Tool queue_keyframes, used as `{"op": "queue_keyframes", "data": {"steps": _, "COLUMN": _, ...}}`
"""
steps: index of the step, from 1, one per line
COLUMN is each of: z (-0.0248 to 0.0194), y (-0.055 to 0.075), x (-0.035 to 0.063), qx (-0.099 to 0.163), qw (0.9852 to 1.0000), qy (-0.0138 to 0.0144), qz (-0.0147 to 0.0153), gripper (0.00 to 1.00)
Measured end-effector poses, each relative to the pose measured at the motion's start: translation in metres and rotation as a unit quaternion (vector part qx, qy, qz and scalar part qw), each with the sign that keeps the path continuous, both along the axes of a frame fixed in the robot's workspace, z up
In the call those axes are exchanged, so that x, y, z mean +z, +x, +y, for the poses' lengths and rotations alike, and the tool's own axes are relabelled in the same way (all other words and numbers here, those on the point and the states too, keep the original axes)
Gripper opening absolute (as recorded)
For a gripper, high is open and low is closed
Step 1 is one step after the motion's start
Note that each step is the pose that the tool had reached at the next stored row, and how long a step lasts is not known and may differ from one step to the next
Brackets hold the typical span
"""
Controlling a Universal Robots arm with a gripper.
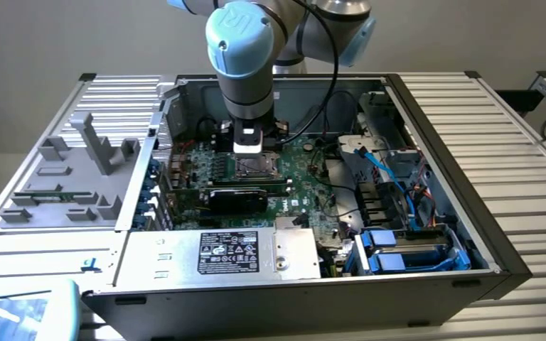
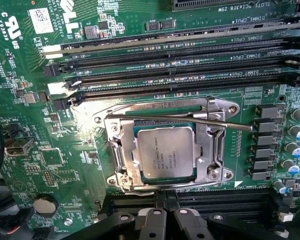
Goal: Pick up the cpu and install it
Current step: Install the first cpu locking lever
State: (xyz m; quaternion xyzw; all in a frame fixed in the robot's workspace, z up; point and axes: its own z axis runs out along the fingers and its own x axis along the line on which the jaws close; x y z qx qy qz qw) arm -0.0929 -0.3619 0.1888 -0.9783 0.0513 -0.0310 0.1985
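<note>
While the gripper [image 2: 162, 220] hangs just over the board w/ fingers together, holding nothing, the cpu [image 2: 165, 152] sits flat in its socket [image 2: 117, 150]. Judged best: pull straight up, no nudging the lever [image 2: 190, 121]. Readable further out: "DIMM1 CPU1" by the RAM slots [image 2: 180, 65].

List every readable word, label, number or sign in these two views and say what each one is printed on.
"DIMM1 CPU1", "DIMM3 CPU1", "DIMM5 CPU1": white print on the motherboard beside the memory slots, seen inverted.
"SLOT1 PCI3 x8 25W", roughly: motherboard edge by the expansion slot.
"US" and "E93839", uncertain: certification mark on the motherboard corner.
cpu lid engraving: too small to read.
White sticker: unreadable.
Power supply label: blurred.
</note>
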Motion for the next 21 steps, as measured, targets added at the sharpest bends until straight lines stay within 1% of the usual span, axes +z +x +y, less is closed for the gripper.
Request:
{"op": "queue_keyframes", "data": {"steps": 14, "z": 0.0, "y": 0.0, "x": 0.0004, "qx": 0.0, "qw": 1.0, "qy": 0.0007, "qz": 0.0, "gripper": 0.12}}
{"op": "queue_keyframes", "data": {"steps": 21, "z": 0.0, "y": 0.0, "x": 0.0004, "qx": 0.0, "qw": 1.0, "qy": 0.0026, "qz": 0.0, "gripper": 0.12}}
